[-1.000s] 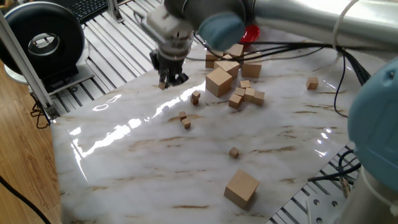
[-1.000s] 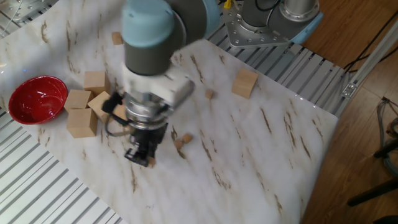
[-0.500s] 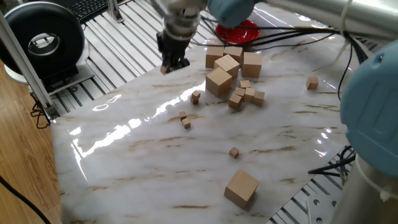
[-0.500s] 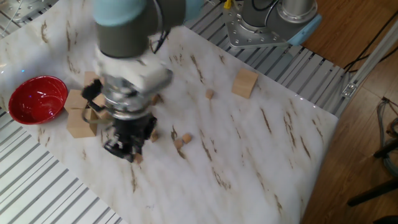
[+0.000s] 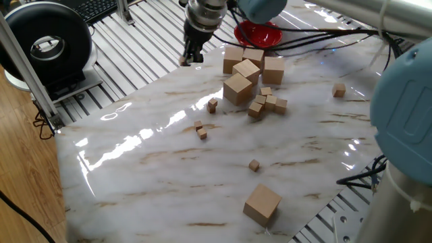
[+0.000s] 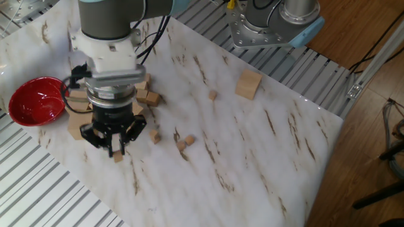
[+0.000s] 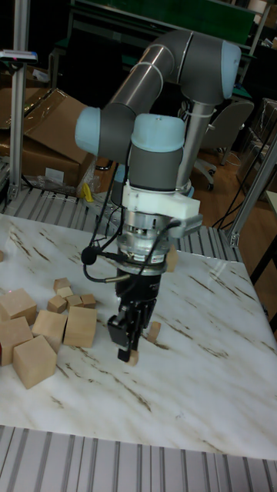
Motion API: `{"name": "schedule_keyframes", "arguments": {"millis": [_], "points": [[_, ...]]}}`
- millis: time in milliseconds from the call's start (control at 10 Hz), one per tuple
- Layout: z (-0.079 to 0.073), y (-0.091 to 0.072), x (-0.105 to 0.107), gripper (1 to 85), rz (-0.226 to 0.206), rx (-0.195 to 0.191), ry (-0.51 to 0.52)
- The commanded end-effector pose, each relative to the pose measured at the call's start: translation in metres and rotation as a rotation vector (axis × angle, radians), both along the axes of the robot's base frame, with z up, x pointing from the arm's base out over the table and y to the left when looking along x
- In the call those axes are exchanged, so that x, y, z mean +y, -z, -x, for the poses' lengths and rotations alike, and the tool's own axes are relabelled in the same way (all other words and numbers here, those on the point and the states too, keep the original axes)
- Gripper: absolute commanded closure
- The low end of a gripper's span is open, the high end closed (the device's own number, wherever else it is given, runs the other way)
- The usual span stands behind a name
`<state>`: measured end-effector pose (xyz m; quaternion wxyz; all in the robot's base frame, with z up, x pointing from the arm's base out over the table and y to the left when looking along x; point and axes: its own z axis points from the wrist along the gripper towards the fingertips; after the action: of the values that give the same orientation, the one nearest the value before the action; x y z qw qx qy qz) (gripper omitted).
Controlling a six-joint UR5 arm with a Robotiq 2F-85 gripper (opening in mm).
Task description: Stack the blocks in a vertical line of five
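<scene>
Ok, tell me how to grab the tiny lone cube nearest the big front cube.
Come straight down from above and close the pincer on two opposite side faces of the lone cube: it sits flat, apart from everything, so its sides are free.

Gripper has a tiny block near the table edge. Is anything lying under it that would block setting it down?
Nothing visible does. The gripper is shut on a small block over bare marble table. The large cubes and the nearest loose block lie off to one side, apart from it.
</scene>
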<state>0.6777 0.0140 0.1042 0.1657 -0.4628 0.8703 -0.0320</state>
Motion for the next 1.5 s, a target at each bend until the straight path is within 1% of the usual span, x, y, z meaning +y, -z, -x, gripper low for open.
{"name": "schedule_keyframes", "arguments": {"millis": [0,100,200,300,400,500,600,700,800,900,1100,1200,1400], "points": [[0.023,0.012,-0.018,78.3,-0.025,0.064,0.185],[0.033,0.015,-0.019,80.3,-0.060,0.094,0.277],[0.036,0.017,-0.018,80.7,-0.094,0.113,0.378],[0.045,0.020,-0.017,84.3,-0.114,0.160,0.469],[0.044,0.021,-0.017,84.7,-0.130,0.158,0.515],[0.052,0.024,-0.010,84.7,-0.166,0.204,0.658],[0.055,0.028,-0.003,84.7,-0.200,0.228,0.774],[0.053,0.032,-0.008,84.7,-0.182,0.215,0.841],[0.054,0.035,-0.004,84.7,-0.187,0.217,0.917],[0.058,0.040,-0.006,84.7,-0.158,0.212,0.946],[0.072,0.040,-0.003,84.7,-0.137,0.245,0.994],[0.077,0.039,-0.003,84.7,-0.135,0.250,1.004],[0.084,0.043,-0.003,84.7,-0.137,0.247,1.019]]}}
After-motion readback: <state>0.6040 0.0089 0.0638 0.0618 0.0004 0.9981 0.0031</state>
